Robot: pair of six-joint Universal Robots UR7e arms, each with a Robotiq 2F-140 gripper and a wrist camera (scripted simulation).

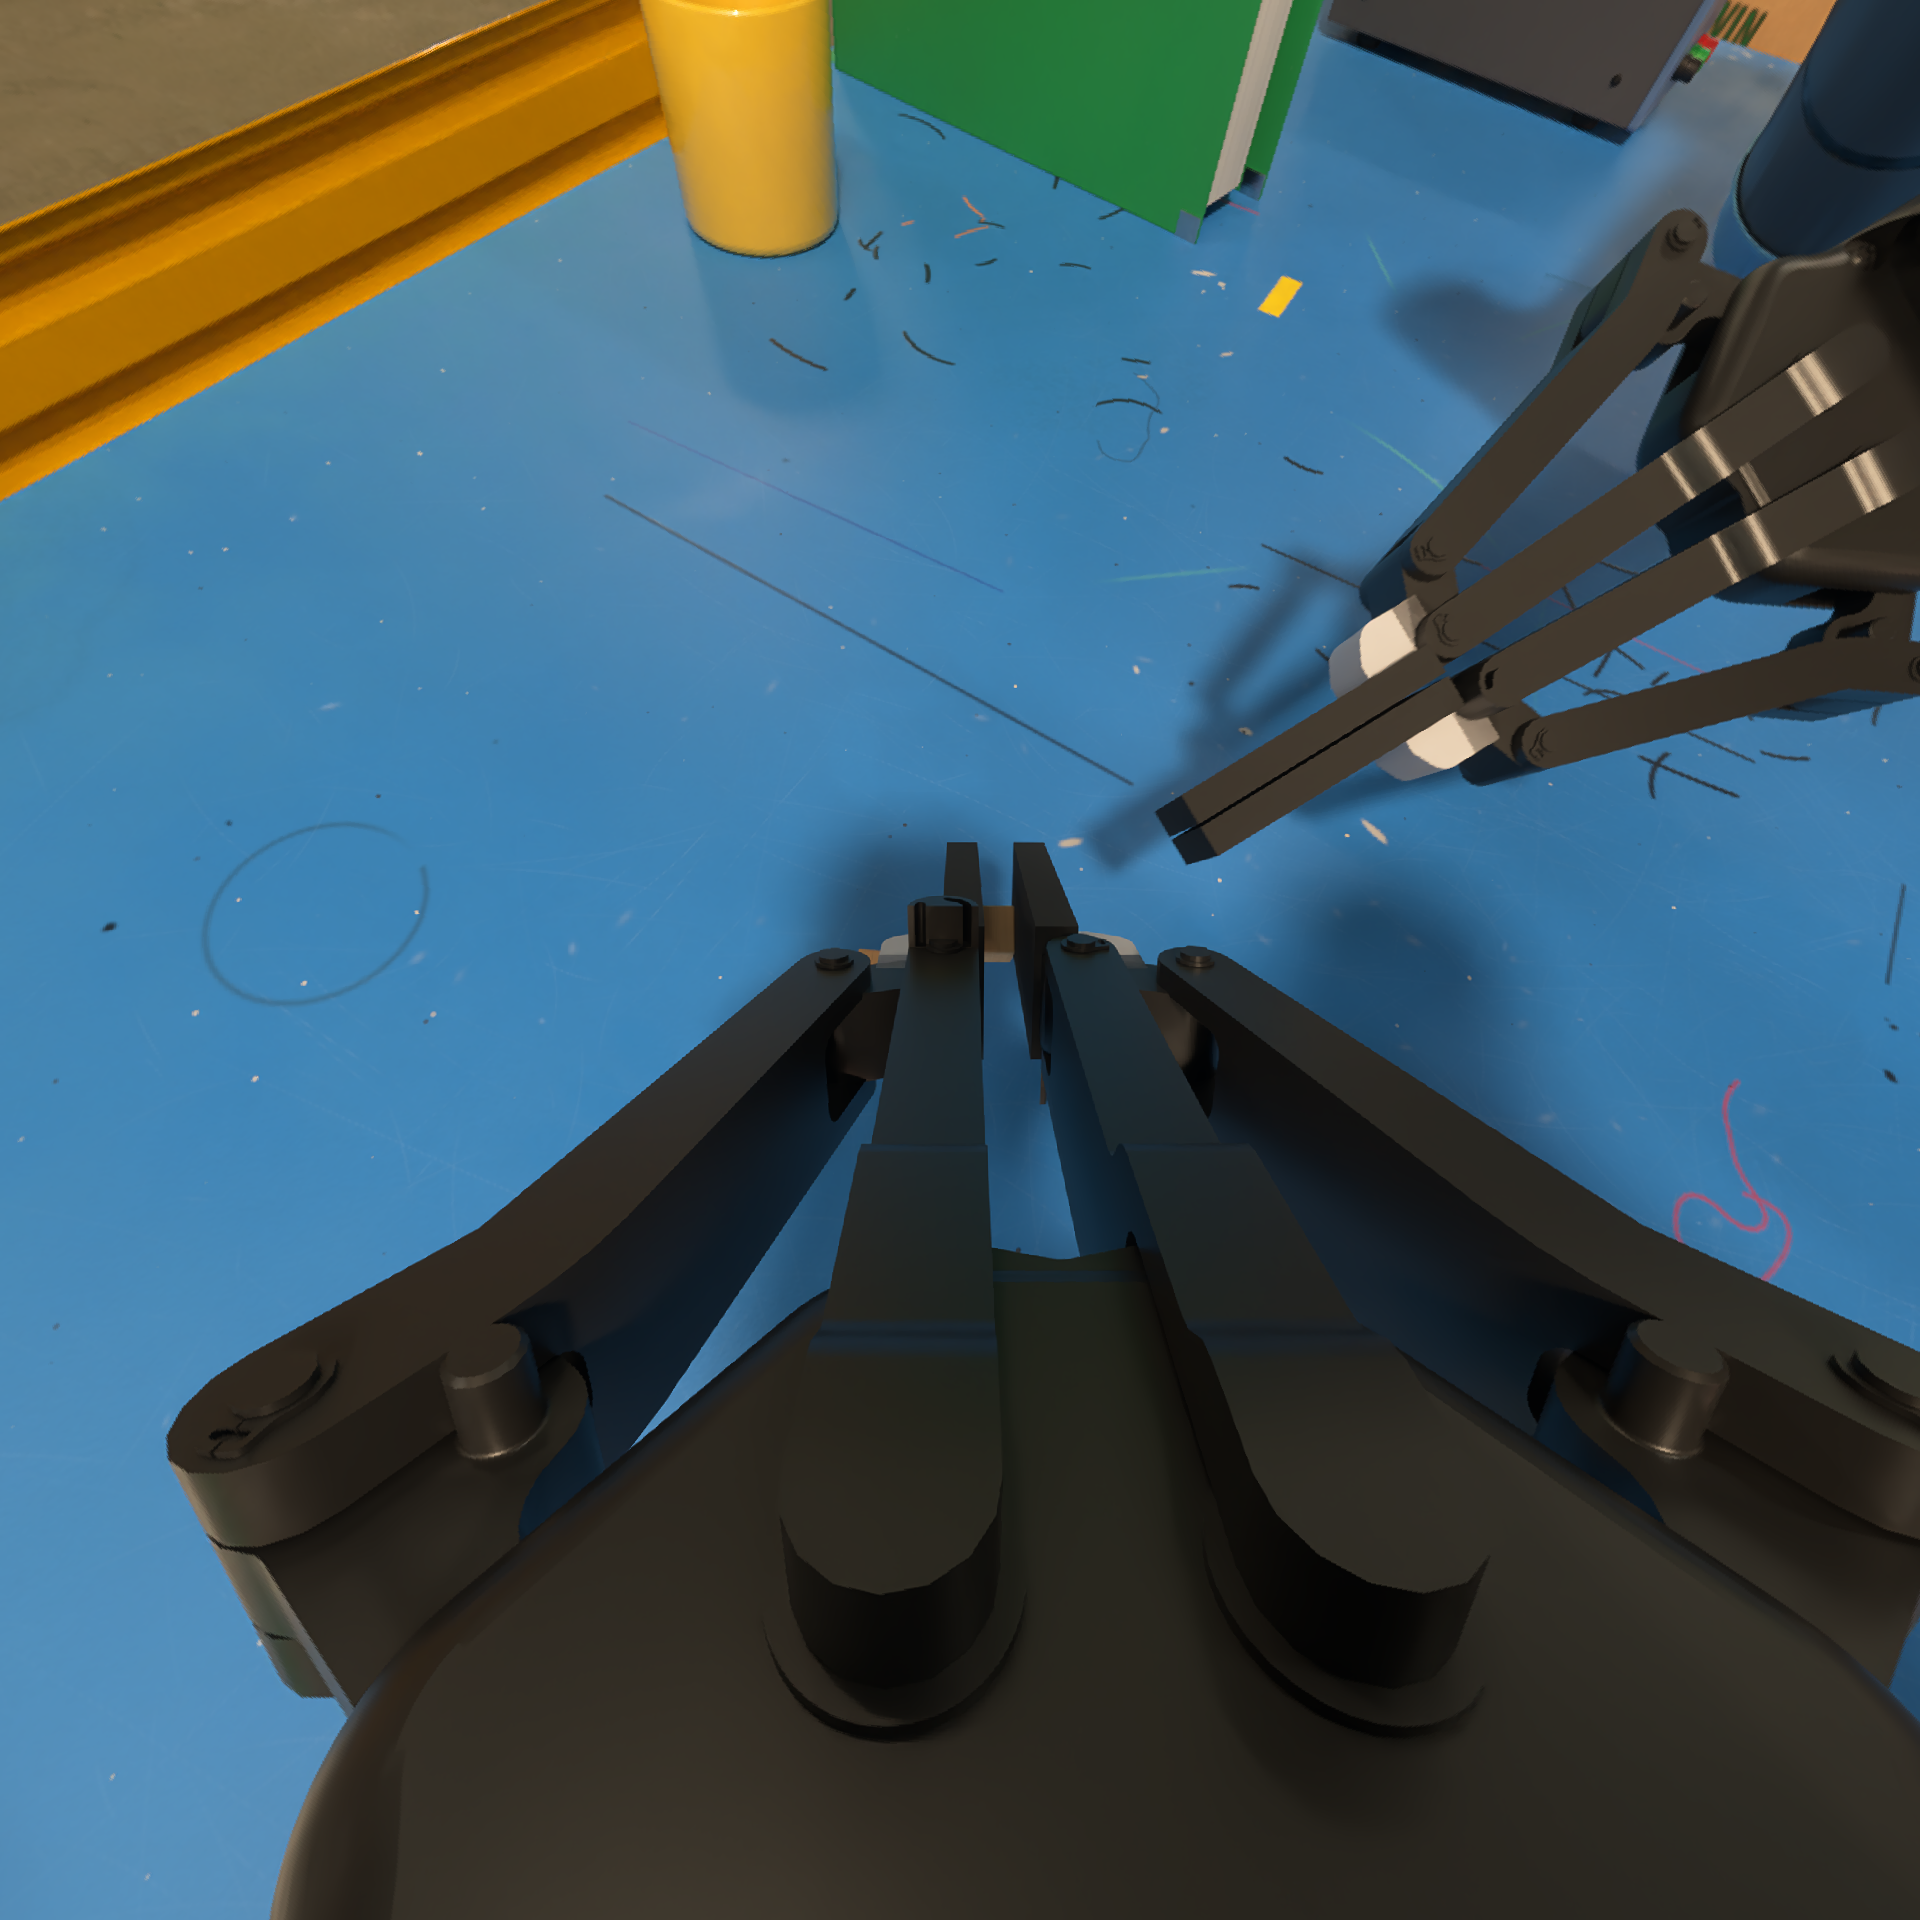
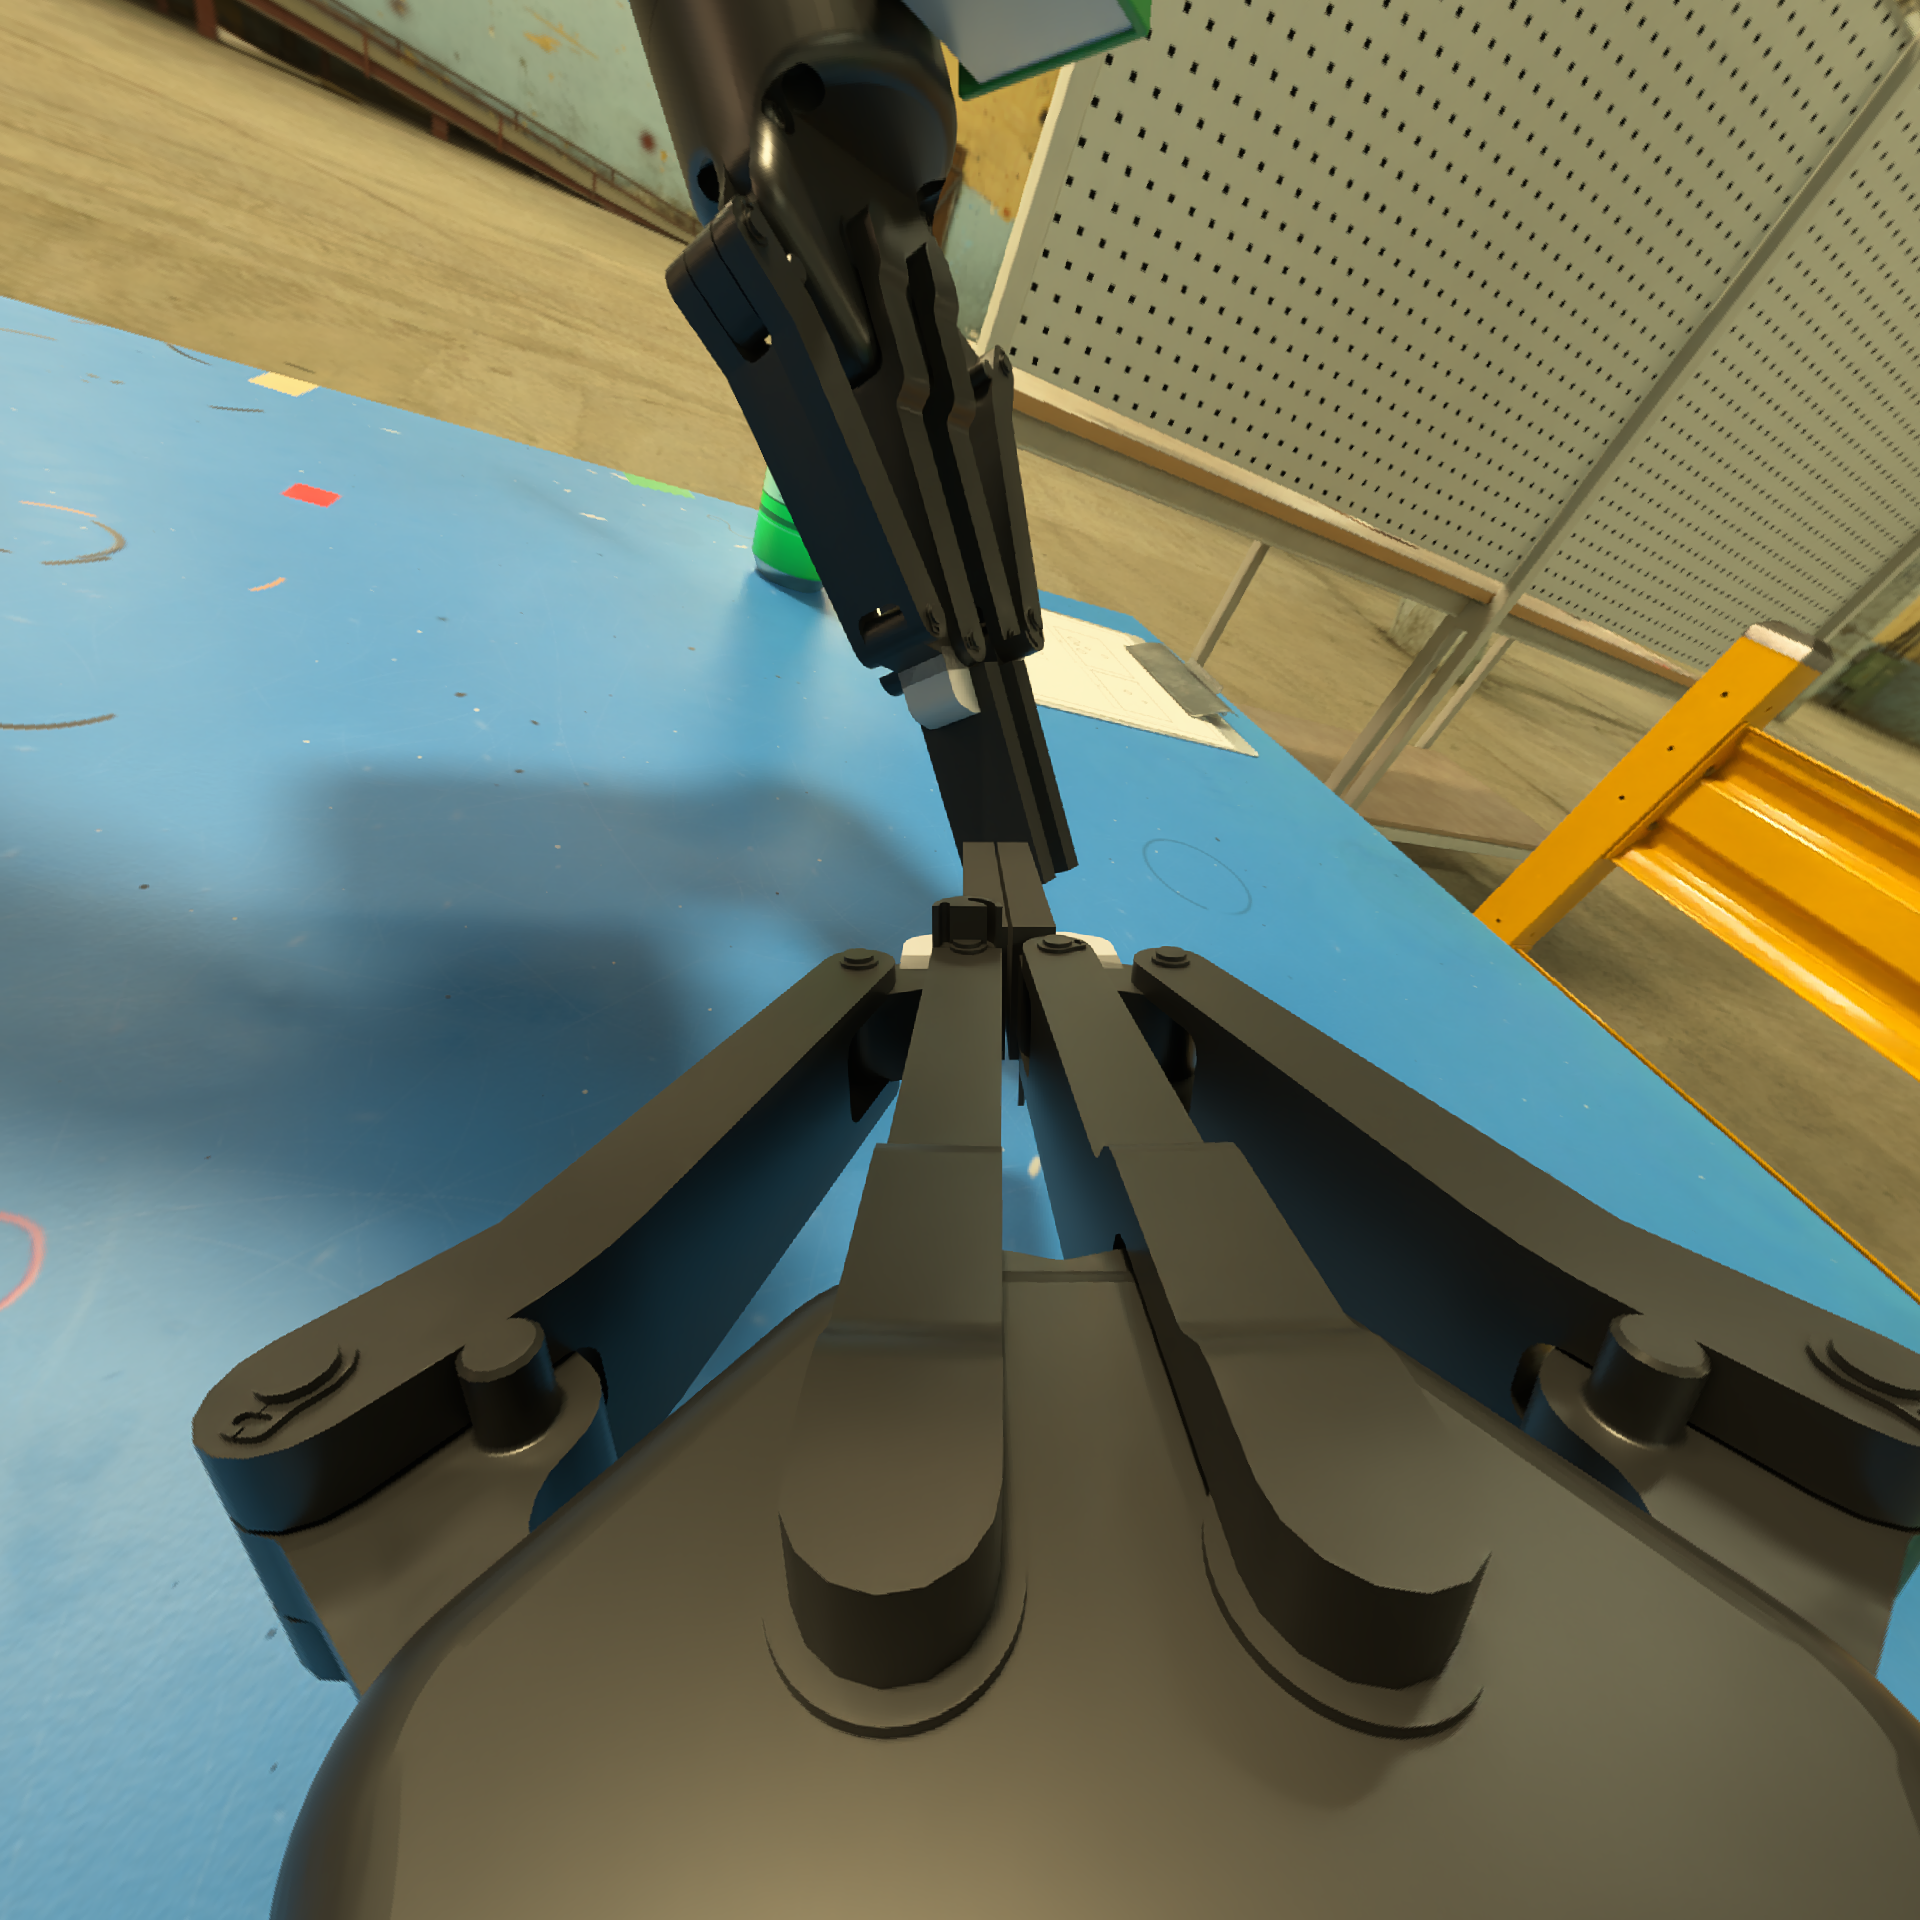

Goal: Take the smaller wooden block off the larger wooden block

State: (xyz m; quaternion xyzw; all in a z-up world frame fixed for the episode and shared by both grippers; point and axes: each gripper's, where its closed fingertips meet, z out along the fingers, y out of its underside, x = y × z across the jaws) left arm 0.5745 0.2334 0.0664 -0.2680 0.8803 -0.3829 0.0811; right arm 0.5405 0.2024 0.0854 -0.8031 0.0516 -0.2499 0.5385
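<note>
My left gripper [image 1: 995,862] points down at the blue table [image 1: 468,675]. Its fingers stand a narrow gap apart, closed on a small wooden block [image 1: 1000,921], of which only a tan sliver shows between them. The larger wooden block is not in view. My right gripper [image 2: 1000,868] is shut and empty, fingers pressed together, low over the table. It also shows in the left wrist view [image 1: 1179,831], just right of the left fingertips. The left gripper shows in the right wrist view [image 2: 1023,831], right behind my right fingertips; the block is hidden there.
A yellow cylinder [image 1: 753,125], an upright green book [image 1: 1039,94] and a dark box [image 1: 1507,52] stand at the far side. An orange rail [image 1: 260,239] runs along the table edge. A green object [image 2: 779,540] and a clipboard with paper [image 2: 1122,675] lie behind the left gripper.
</note>
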